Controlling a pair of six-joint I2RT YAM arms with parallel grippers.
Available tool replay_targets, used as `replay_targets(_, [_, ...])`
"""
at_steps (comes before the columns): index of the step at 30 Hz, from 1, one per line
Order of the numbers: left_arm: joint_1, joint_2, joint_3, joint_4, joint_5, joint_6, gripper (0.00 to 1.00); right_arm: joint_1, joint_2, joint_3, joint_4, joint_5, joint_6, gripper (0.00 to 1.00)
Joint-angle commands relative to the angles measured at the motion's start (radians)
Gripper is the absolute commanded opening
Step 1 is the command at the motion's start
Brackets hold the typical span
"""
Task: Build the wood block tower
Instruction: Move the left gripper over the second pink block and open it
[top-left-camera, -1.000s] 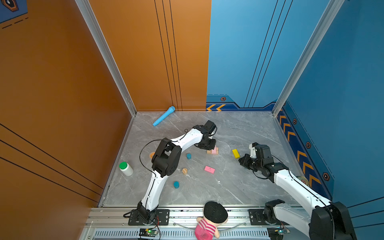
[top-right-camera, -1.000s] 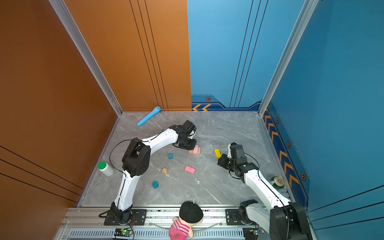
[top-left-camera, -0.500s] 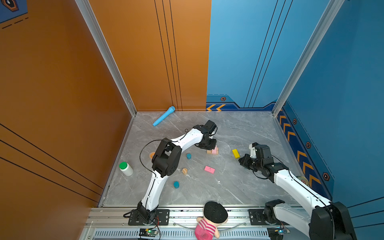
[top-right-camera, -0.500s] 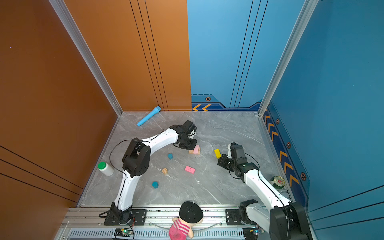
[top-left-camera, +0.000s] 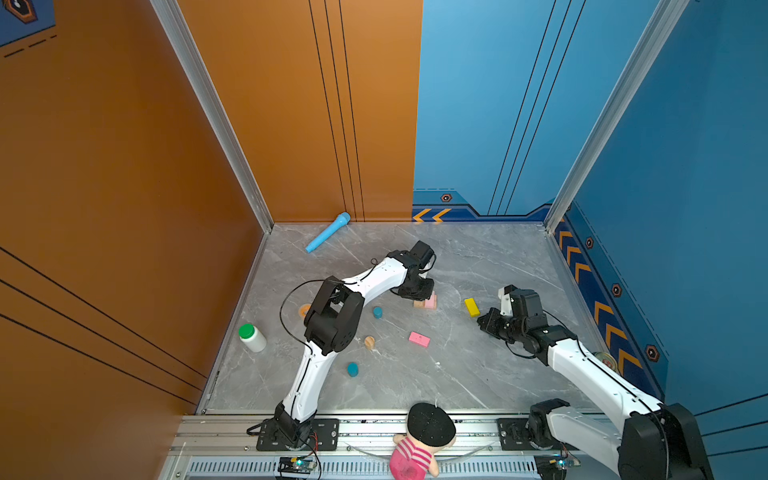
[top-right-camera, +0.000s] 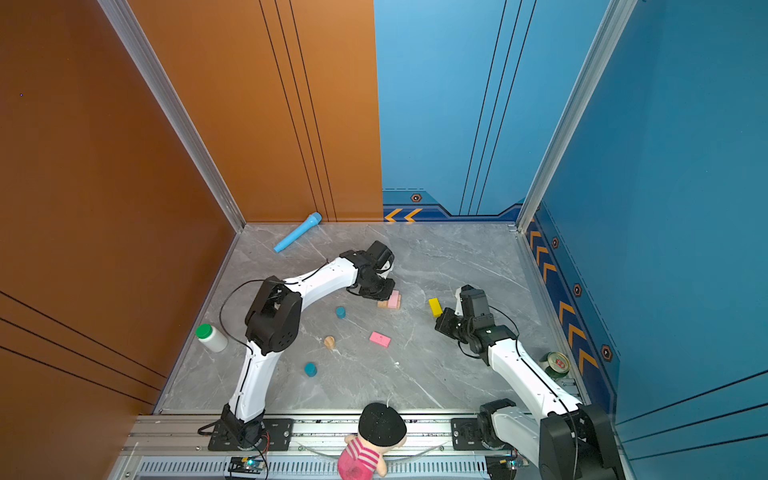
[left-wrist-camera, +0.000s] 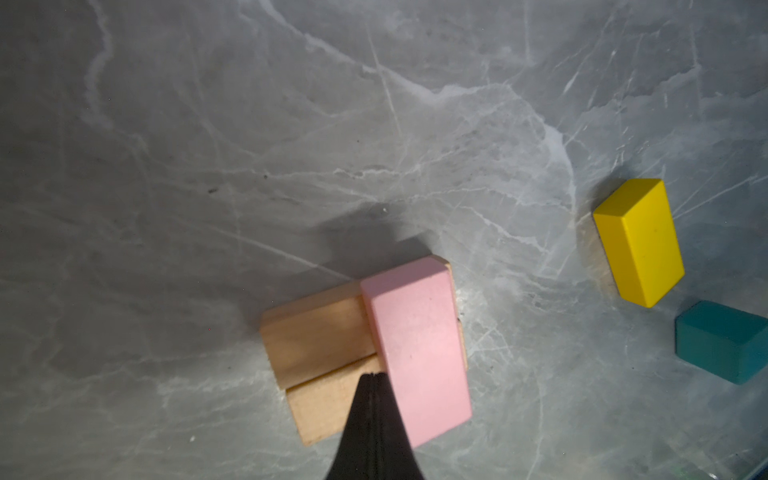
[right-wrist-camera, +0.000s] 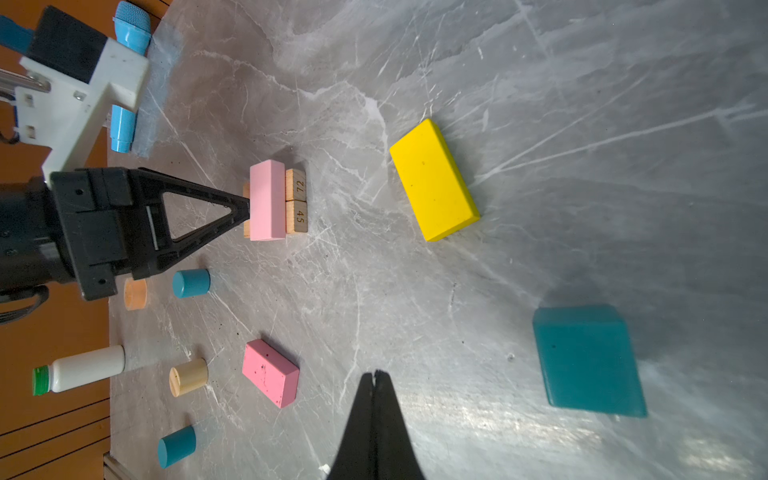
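Where pink bar crosses tan bars, left claw closed empty, tip against it.

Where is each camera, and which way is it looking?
Top views: high over the robot's bases, looking down at the table; left arm and right arm show.
Left wrist: on the left arm, looking down past the shut left gripper at the pink bar across two tan bars.
Right wrist: on the right arm, looking low across the table past the shut right gripper; left gripper shows too.
Shared: both wrist views show the yellow bar and teal cube.
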Motion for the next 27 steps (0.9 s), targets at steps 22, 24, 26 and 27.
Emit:
replay_targets(22, [-0.092,-0.334,-0.222,-0.04,-0.177,-0.145,0.0,-0.006,-0.05,-0.033,0.009,-0.029,-0.005,0.0])
replay_targets(24, [-0.124,-0.362,-0.257,-0.04,-0.201,-0.203,0.0,-0.006,-0.063,-0.039,0.009,-0.032,-0.005,0.0])
replay_targets(26, [-0.162,-0.384,-0.294,-0.039,-0.227,-0.27,0.01,-0.006,-0.078,-0.046,0.005,-0.033,-0.006,0.0])
replay_targets(27, [-0.18,-0.393,-0.312,-0.039,-0.244,-0.303,0.03,-0.006,-0.088,-0.05,0.001,-0.033,-0.008,0.0])
